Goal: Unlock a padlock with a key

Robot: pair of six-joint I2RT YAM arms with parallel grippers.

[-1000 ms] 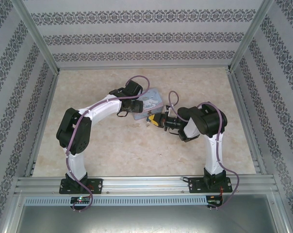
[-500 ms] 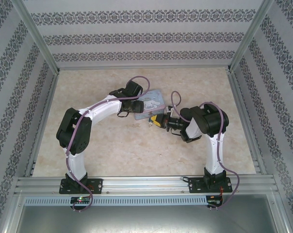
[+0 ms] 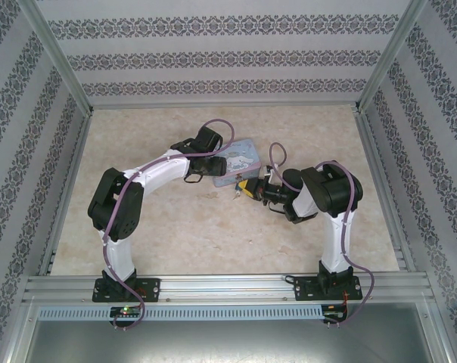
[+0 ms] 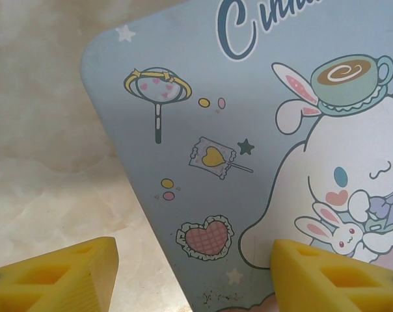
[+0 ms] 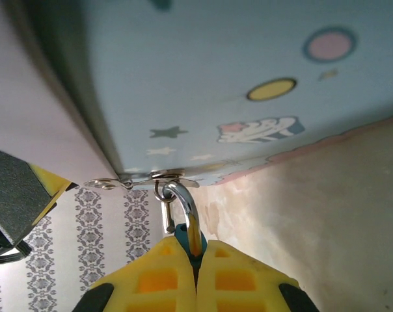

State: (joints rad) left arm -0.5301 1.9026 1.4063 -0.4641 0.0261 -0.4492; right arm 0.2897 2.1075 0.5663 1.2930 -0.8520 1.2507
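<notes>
The padlock has a bluish body and a chrome shackle hooked through the metal hasp of a pale blue cartoon-printed tin box. My right gripper is shut on the padlock body, right at the box's near edge. My left gripper hangs open over the box's left edge. One of its yellow fingers is above the table and the other lies over the lid. The key is hidden.
The tin box lies mid-table between the two arms on the beige marbled table. Patterned walls and aluminium rails enclose the table on three sides. Purple cables loop over both arms.
The right arm's elbow has swung right while its gripper stayed at the box's edge. The tin box has turned slightly. The left fingers have come a little closer together.
</notes>
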